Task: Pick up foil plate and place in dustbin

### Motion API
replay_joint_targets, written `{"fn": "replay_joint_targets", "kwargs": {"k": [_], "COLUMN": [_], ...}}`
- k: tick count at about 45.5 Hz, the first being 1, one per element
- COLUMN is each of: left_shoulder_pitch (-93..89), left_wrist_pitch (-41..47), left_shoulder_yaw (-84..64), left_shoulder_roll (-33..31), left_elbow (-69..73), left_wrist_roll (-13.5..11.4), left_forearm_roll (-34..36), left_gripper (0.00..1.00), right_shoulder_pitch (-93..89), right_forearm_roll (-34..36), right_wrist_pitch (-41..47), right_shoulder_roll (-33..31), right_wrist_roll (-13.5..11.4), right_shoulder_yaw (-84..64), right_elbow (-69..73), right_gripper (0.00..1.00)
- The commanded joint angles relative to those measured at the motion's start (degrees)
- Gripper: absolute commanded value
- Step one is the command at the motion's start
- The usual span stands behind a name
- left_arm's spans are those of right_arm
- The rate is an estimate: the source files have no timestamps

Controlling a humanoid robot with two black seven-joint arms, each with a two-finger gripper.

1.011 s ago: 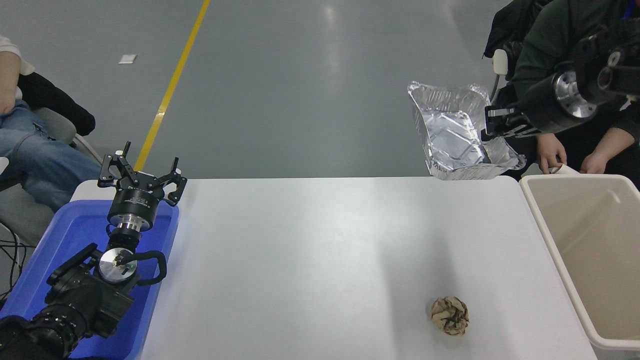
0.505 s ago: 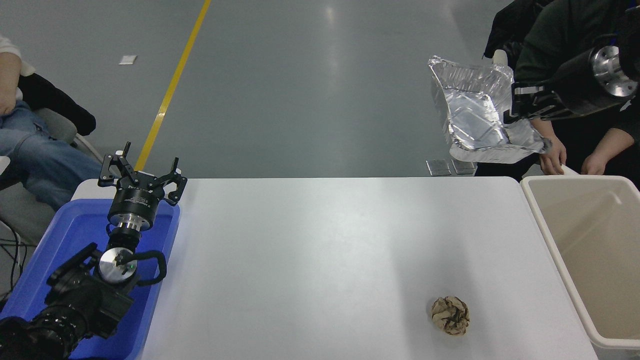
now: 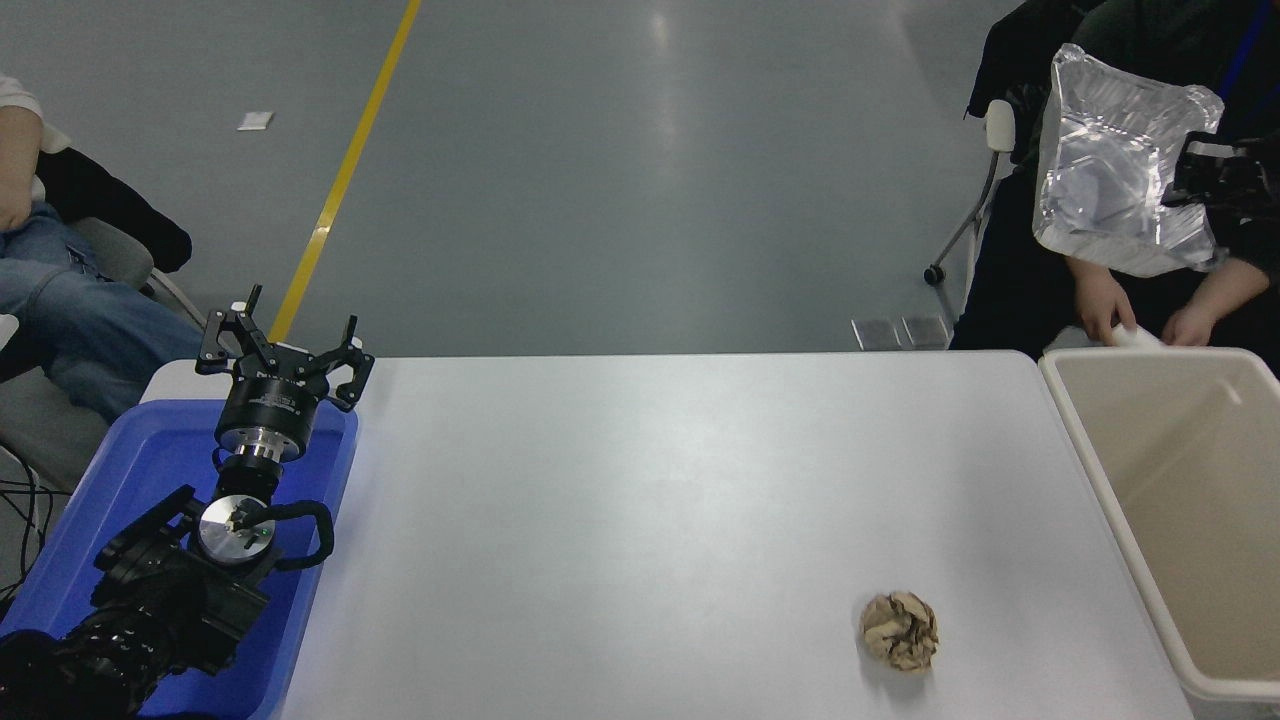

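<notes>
The shiny foil plate (image 3: pixel 1115 165) hangs tilted high at the upper right, its hollow side facing me. My right gripper (image 3: pixel 1192 172) is shut on its right rim; most of that arm lies beyond the picture's right edge. Below it stands the beige dustbin (image 3: pixel 1085 425) at the table's right end, its inside showing bare. The plate sits above and behind the dustbin's far rim. My left gripper (image 3: pixel 283 345) stays parked at the lower left over the blue tray, fingers spread open and holding nothing.
A crumpled brown paper ball (image 3: pixel 900 630) lies on the white table (image 3: pixel 640 520) near the front right. A bright blue tray (image 3: pixel 130 480) sits at the left end. One person's hands (image 3: pixel 1105 305) rest behind the dustbin; another person (image 3: pixel 50 290) sits at far left.
My right gripper has carried the foil plate up and to the right, from beyond the table's far edge to above the dustbin's far end. The plate has tilted more upright. The left arm is still.
</notes>
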Motion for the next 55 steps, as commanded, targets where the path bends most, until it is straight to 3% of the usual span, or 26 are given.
{"fn": "replay_joint_targets", "kwargs": {"k": [1,19,39,55], "left_shoulder_pitch": [0.0,0.0,0.0,0.0], "left_wrist_pitch": [0.0,0.0,0.0,0.0], "left_shoulder_yaw": [0.0,0.0,0.0,0.0], "left_shoulder_roll": [0.0,0.0,0.0,0.0], "left_elbow": [0.0,0.0,0.0,0.0], "left_wrist_roll": [0.0,0.0,0.0,0.0], "left_forearm_roll": [0.0,0.0,0.0,0.0], "left_gripper": [0.99,0.99,0.99,0.99], "right_shoulder_pitch": [-15.3,-32.2,-46.0,-49.7], "right_forearm_roll": [5.3,5.3,5.5,5.6], "right_wrist_pitch": [-9.9,-25.5,-30.5,-32.8], "right_shoulder_roll": [-2.6,-2.2,4.5,8.3], "right_wrist_roll": [-5.0,-6.0,-5.9,-5.6], "right_shoulder_yaw": [9.3,24.9,36.9,37.5], "right_elbow": [-9.3,-9.3,-9.4,-9.4], "right_gripper": [0.00,0.00,0.00,0.00]}}
